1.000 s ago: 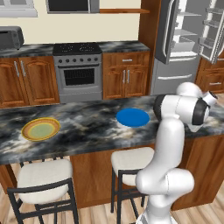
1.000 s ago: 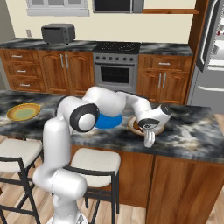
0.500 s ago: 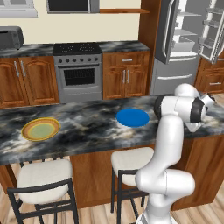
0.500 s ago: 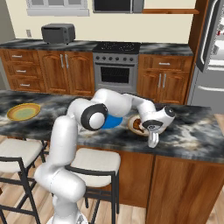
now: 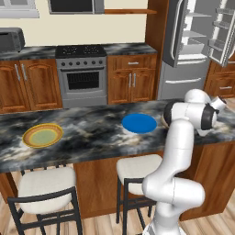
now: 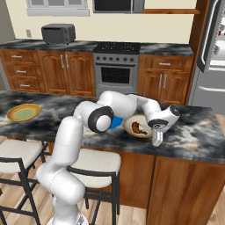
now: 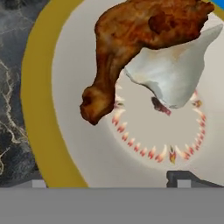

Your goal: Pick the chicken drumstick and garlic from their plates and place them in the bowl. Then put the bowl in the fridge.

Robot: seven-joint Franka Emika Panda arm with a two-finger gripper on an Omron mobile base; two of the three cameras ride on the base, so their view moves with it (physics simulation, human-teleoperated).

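Note:
The tan bowl [image 6: 132, 124] sits on the island counter and holds the chicken drumstick [image 6: 138, 128]. In the hand view the reddish-brown drumstick [image 7: 131, 39] lies in the bowl [image 7: 39, 109] against the off-white garlic [image 7: 170, 74]. My gripper [image 6: 157, 139] hangs open just off the bowl's near right rim, at the counter's front edge, holding nothing. Its fingertips [image 7: 188, 178] stand wide apart. The blue plate [image 5: 139, 123] and the yellow-rimmed plate [image 5: 42, 136] lie bare to the left. The fridge [image 5: 193, 50] stands open at the back right.
Two stools [image 5: 46, 183] stand under the island's near side. A stove [image 5: 82, 73] and wooden cabinets [image 5: 133, 82] line the back wall, with a toaster oven [image 6: 58, 33] on the far counter. Bare marble [image 6: 193, 132] lies to the right of the bowl.
The gripper has drifted a little right and down from above the bowl toward the counter's front edge, staying open. Bowl and food have shifted a little left; the plates have not moved.

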